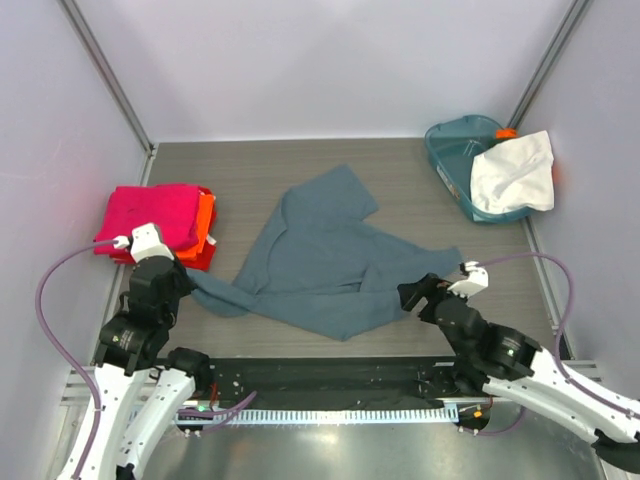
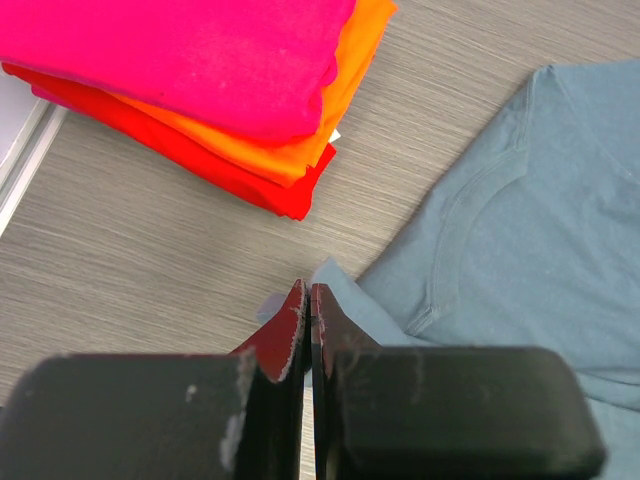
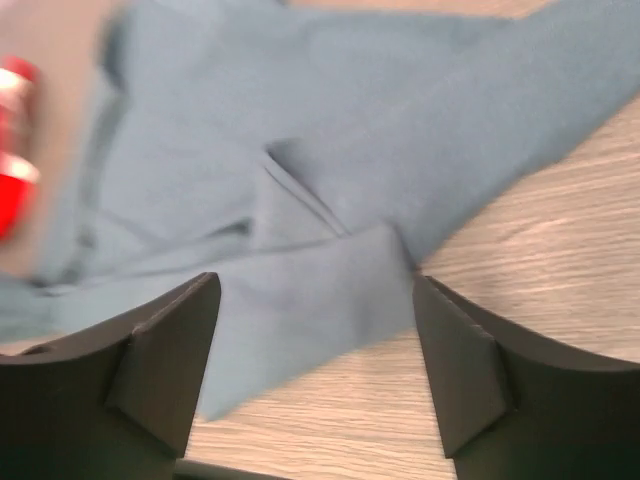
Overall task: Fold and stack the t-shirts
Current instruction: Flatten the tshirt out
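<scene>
The blue shirt (image 1: 320, 255) lies rumpled and partly doubled over in the middle of the desk (image 1: 400, 170). One sleeve points toward the top of the overhead view, and a narrow tongue of cloth trails toward the lower left. That tongue ends at the left tool (image 1: 190, 285). In the left wrist view, the left tool (image 2: 308, 315) has its red-lined fingers (image 2: 285, 340) pressed together, pinching an edge of the blue shirt (image 2: 520, 230), with pale cloth showing on both sides of the tips. The shirt's neckline curves just right of the tips.

The right tool (image 1: 411, 293) sits at the lower right edge of the blue shirt. In its wrist view, the right tool (image 3: 313, 290) is spread wide, one finger (image 3: 165, 350) at the lower left and the other at the lower right. A folded flap of the blue shirt (image 3: 330, 150) lies between them. Whether the tips touch the cloth cannot be told, and the view is blurred.

At the left edge of the overhead view is a folded stack. The pink shirt (image 1: 150, 213) is on top, with the orange shirt (image 1: 205, 215) under it and a red cloth (image 2: 200, 165) at the bottom. The stack is close to the left tool but apart from the blue shirt.

At the upper right, the white shirt (image 1: 512, 172) hangs over the rim of the tub (image 1: 455, 145).
</scene>
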